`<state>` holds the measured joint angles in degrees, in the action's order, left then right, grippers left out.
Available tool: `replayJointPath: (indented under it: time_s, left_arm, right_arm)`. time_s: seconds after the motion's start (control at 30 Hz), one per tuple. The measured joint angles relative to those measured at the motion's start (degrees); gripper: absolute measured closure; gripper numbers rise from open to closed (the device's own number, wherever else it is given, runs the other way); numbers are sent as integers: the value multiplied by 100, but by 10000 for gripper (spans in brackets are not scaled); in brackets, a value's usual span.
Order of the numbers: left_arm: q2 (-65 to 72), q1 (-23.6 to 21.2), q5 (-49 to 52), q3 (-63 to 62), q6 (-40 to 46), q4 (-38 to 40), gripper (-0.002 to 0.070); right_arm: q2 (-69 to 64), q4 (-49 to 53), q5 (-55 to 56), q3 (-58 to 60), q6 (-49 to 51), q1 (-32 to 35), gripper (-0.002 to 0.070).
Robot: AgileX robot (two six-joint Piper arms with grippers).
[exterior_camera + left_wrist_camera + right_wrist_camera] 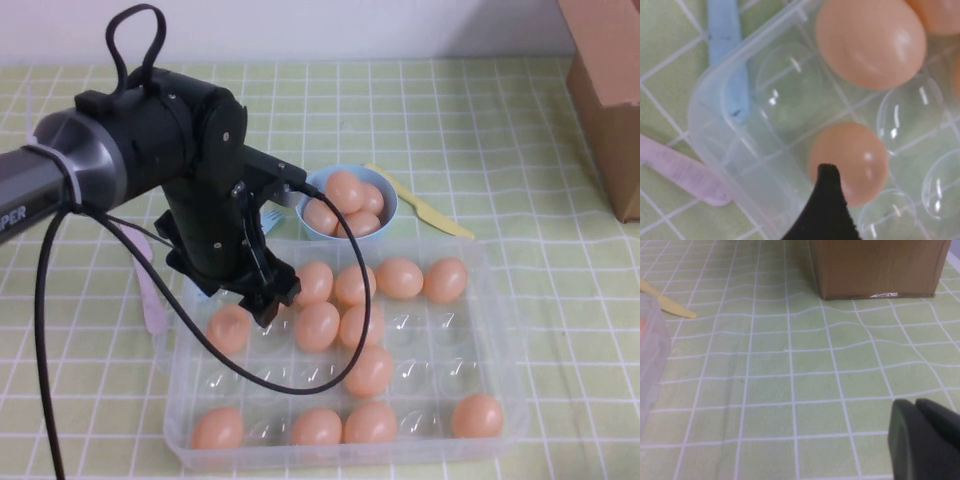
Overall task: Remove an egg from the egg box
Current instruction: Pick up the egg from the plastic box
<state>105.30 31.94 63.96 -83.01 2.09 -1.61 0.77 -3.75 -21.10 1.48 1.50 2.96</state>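
**Over the box's near-left cups: lining up on one egg**

Below my left gripper (268,300) sits the egg (230,326) I take as my target, in a cup of the egg box (180,440) toward its left wall. My left fingers (826,200) stand spread wide and hold nothing; in the left wrist view only one dark fingertip shows, its tip overlapping the egg's edge, and I cannot tell whether it touches the shell.

To do this step well, I judge that I should centre the egg between my fingers before going lower, so each pad meets a side rather than the crown. The shell is smooth and round, so a skewed pinch would likely squirt it out. The cup beside it toward the box wall is empty, which leaves room for the outer finger; on the other side another egg (317,325) is near, so the inner finger needs care. Close gently, then lift straight up.

My right gripper (925,440) is parked low over the tabletop (790,365), well apart from the box, near a cardboard box (877,265); its fingers are shut on nothing.
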Motion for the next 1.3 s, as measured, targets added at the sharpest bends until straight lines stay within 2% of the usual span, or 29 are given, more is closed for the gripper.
replayJointPath:
  time_s: [0.97,1.1,1.23,1.3]
  left_arm:
    - [257,-219,-671,533,0,-36,155]
    - [308,-219,-684,533,0,-36,209]
    - [322,-219,-695,533,0,-50,316]
    - [322,-219,-695,533,0,-58,330]
  right_arm:
    - [0,0,0,0,0,0,694]
    - [0,0,0,0,0,0,694]
    - [0,0,0,0,0,0,694]
    - [0,0,0,0,0,0,694]
